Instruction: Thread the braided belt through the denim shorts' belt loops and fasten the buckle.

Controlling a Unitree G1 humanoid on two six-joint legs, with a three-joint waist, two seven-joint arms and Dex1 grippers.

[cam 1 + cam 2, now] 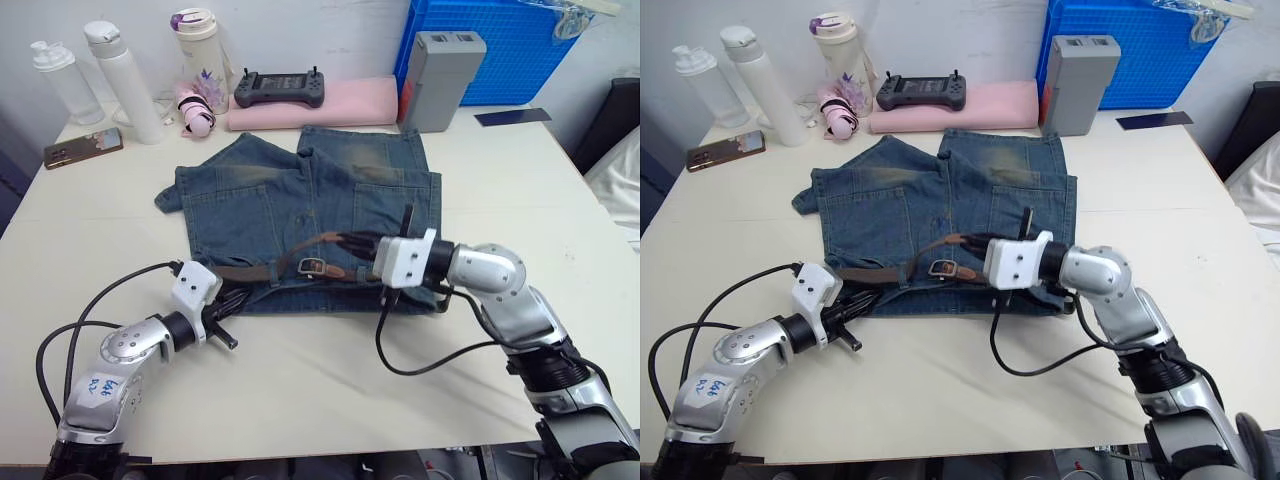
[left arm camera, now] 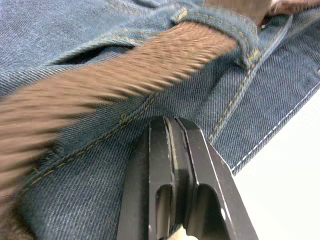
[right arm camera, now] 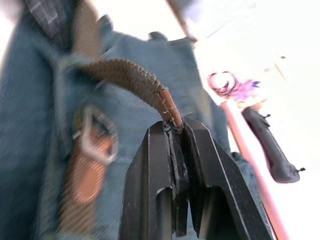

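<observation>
The denim shorts (image 1: 300, 190) lie flat on the table with the waistband nearest me. Along that waistband runs the braided belt (image 1: 255, 271), and its buckle (image 1: 311, 266) rests near the middle. The belt passes under a belt loop (image 2: 235, 30). From the right, my right gripper (image 1: 350, 243) is shut on the belt's brown leather tip (image 3: 170, 107), holding it arched just above the buckle (image 3: 97, 135). My left gripper (image 1: 235, 297) is at the waistband's left end, shut, with its tips against the denim just below the belt (image 2: 125, 75).
At the back stand two white bottles (image 1: 120, 80), a tumbler (image 1: 200, 50), a phone (image 1: 82, 147), a controller (image 1: 279, 88) on a pink pad, a grey box (image 1: 440, 78) and a blue crate (image 1: 500, 45). Black cables (image 1: 420, 365) trail from both wrists.
</observation>
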